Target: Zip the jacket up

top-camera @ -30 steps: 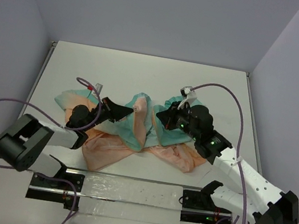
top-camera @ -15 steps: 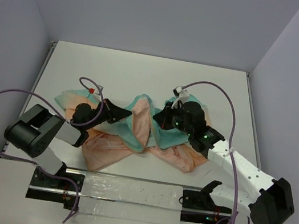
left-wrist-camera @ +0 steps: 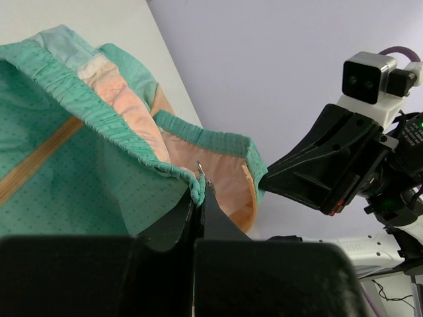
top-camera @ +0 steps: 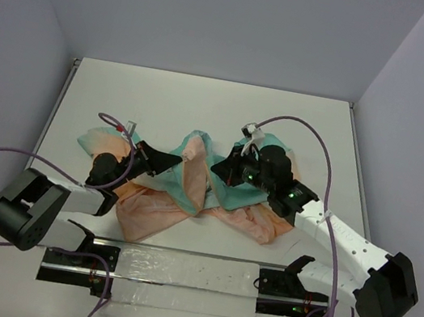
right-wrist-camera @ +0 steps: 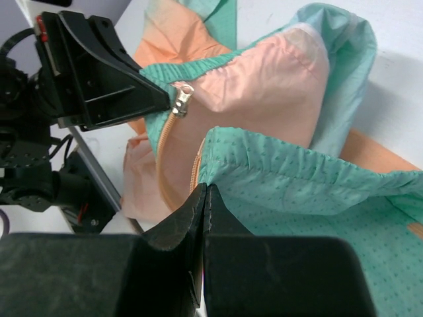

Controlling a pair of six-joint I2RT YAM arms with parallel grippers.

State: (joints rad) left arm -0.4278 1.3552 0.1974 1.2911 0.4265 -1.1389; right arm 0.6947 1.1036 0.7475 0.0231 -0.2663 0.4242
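Observation:
The jacket (top-camera: 190, 191), peach-orange and teal-green, lies bunched at mid table. My left gripper (top-camera: 176, 160) is shut on the teal hem corner of one front panel (left-wrist-camera: 196, 188), where a small metal zipper slider (left-wrist-camera: 199, 170) shows. My right gripper (top-camera: 218, 168) is shut on the corner of the other teal front panel (right-wrist-camera: 206, 183). Both held edges are lifted off the table and face each other a short way apart. In the right wrist view the slider (right-wrist-camera: 181, 99) hangs at the left gripper's fingertips, beside an orange zipper tape (right-wrist-camera: 164, 152).
A clear plastic strip (top-camera: 183, 273) lies along the near edge between the arm bases. Purple cables (top-camera: 314, 135) loop from both arms. White walls (top-camera: 220, 20) close the table on three sides.
My left gripper moved slightly left with its hem, and my right gripper edged left toward it. The jacket's middle fold shifted between them.

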